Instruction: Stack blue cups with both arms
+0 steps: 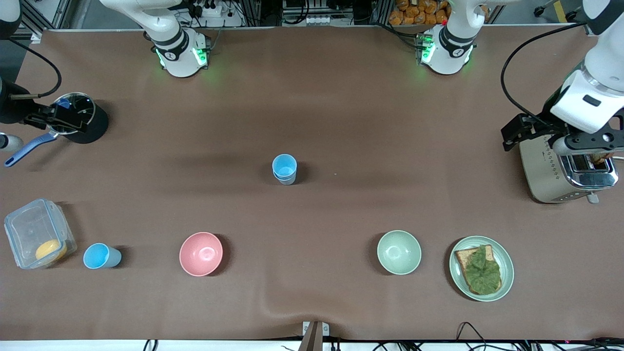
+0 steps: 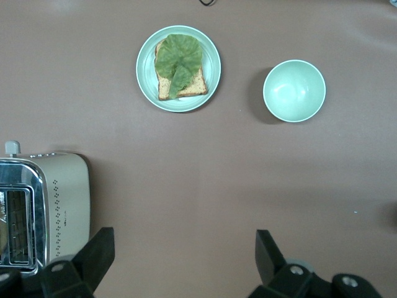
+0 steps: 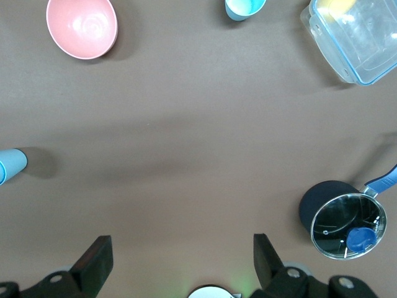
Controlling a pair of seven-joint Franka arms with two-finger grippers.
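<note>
A blue cup (image 1: pixel 284 168) stands at the middle of the table and looks like one cup nested in another; its edge shows in the right wrist view (image 3: pixel 9 165). A single blue cup (image 1: pixel 101 256) stands near the front edge toward the right arm's end, between a clear box and the pink bowl; it also shows in the right wrist view (image 3: pixel 244 7). My right gripper (image 1: pixel 58 119) (image 3: pixel 180 257) is open and empty, up over the black pot. My left gripper (image 1: pixel 517 132) (image 2: pixel 184 254) is open and empty, up beside the toaster. Both are well away from the cups.
A black pot (image 1: pixel 80 119) with a glass lid and blue handle is under the right gripper. A clear lidded box (image 1: pixel 36 234), a pink bowl (image 1: pixel 201 253), a pale green bowl (image 1: pixel 399 252), a plate with toast (image 1: pixel 481 268) and a toaster (image 1: pixel 565 170) stand around the table.
</note>
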